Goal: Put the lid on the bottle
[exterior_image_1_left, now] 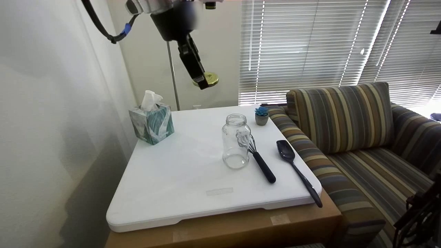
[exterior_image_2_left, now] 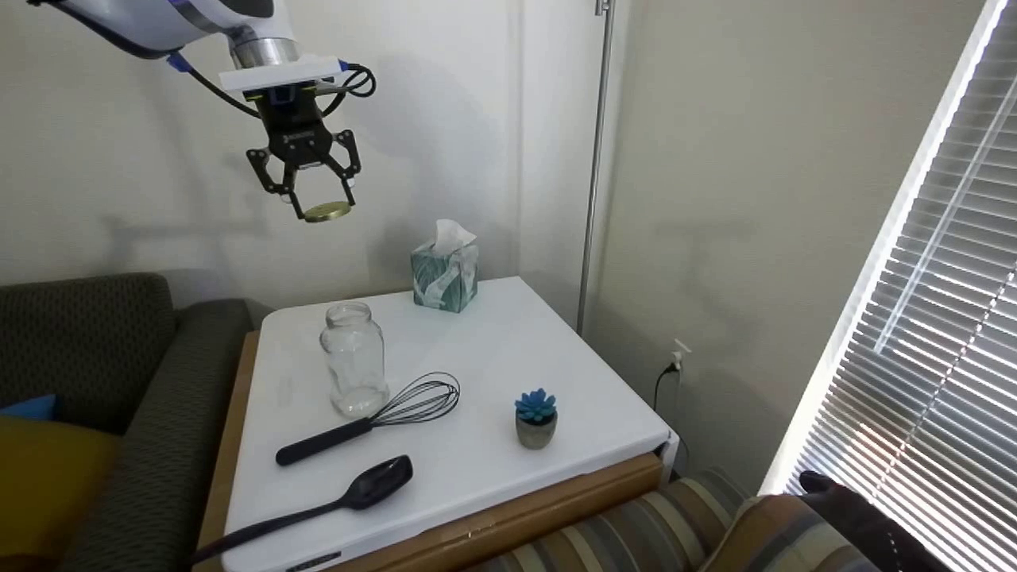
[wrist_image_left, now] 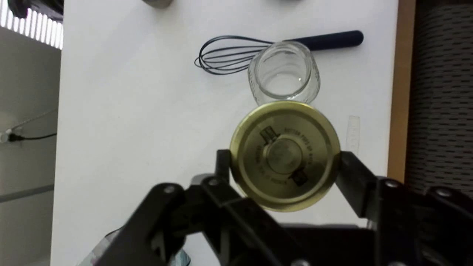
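Note:
The lid [wrist_image_left: 284, 122] is a round gold disc with a raised centre, held level between the two fingertips of my gripper [wrist_image_left: 283, 159]. In both exterior views the lid [exterior_image_1_left: 212, 79] [exterior_image_2_left: 327, 213] is well above the table, in the gripper [exterior_image_1_left: 202, 82] [exterior_image_2_left: 326, 208]. The bottle [exterior_image_1_left: 236, 144] is a clear glass jar, open-mouthed and upright on the white table; it also stands in an exterior view [exterior_image_2_left: 353, 361]. In the wrist view the bottle [wrist_image_left: 283, 72] lies just beyond the lid, which hides its near lower part.
A black whisk [exterior_image_1_left: 263, 167] lies beside and touching or very near the bottle. A black spoon [exterior_image_1_left: 299, 172] lies along the table edge. A small blue succulent pot [exterior_image_2_left: 535, 429] and a teal tissue box [exterior_image_2_left: 445, 278] stand on the white table [exterior_image_1_left: 165, 193]. A striped sofa [exterior_image_1_left: 341, 120] adjoins it.

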Available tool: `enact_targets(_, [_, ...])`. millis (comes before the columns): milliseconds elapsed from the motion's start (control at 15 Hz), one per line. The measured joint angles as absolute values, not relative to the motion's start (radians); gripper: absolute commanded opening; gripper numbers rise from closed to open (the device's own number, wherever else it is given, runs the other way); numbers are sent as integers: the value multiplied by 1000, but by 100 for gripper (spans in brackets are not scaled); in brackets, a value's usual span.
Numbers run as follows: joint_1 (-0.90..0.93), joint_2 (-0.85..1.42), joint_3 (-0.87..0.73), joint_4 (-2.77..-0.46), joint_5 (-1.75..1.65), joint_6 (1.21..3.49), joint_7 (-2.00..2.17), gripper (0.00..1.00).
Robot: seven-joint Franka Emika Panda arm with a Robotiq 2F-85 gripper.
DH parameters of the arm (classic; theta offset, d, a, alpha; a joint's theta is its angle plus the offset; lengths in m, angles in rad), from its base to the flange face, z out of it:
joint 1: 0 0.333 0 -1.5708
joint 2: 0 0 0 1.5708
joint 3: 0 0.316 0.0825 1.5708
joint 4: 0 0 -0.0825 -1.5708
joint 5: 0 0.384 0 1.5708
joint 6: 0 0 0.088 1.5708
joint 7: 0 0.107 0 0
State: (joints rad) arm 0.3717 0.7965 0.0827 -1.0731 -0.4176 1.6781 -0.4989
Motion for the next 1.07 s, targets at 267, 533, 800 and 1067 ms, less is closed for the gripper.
enact_targets(267, [361, 774, 73, -1132, -417, 1654, -447, 47])
enact_targets(533, [328, 752, 71, -1225, -415, 1707, -380, 47])
enact_targets(800, [284, 725, 71, -1324, -410, 1789, -310, 47])
enact_targets(1067, [255, 706, 72, -1396, -388, 1818, -266, 47])
